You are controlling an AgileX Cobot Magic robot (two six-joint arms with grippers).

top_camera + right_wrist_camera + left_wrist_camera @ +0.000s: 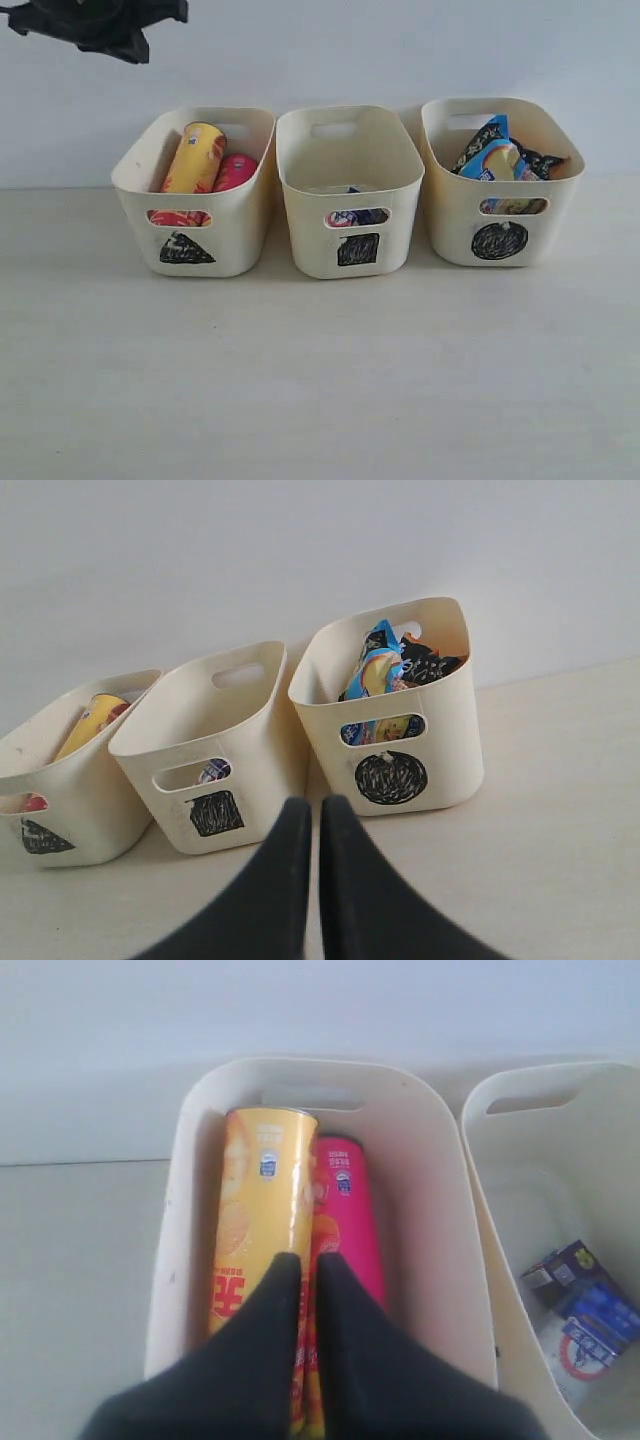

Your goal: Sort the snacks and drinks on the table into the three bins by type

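Note:
Three cream bins stand in a row. The triangle bin [237, 228] holds a yellow chip tube [195, 158] and a pink chip tube [235, 170]. A white-blue carton [578, 1300] lies on the floor of the square bin [345, 160]. The circle bin [450, 215] holds a blue noodle packet [495, 155] and an orange-black one [540, 162]. My left gripper [308, 1258] hangs shut and empty above the yellow tube [262, 1210] and the pink tube [348, 1210]. My right gripper [315, 802] is shut and empty over the table, in front of the gap between the square and circle bins.
A dark part of the left arm [100, 25] shows at the top left of the exterior view. A pale wall rises right behind the bins. The light tabletop [320, 380] stretches in front of them.

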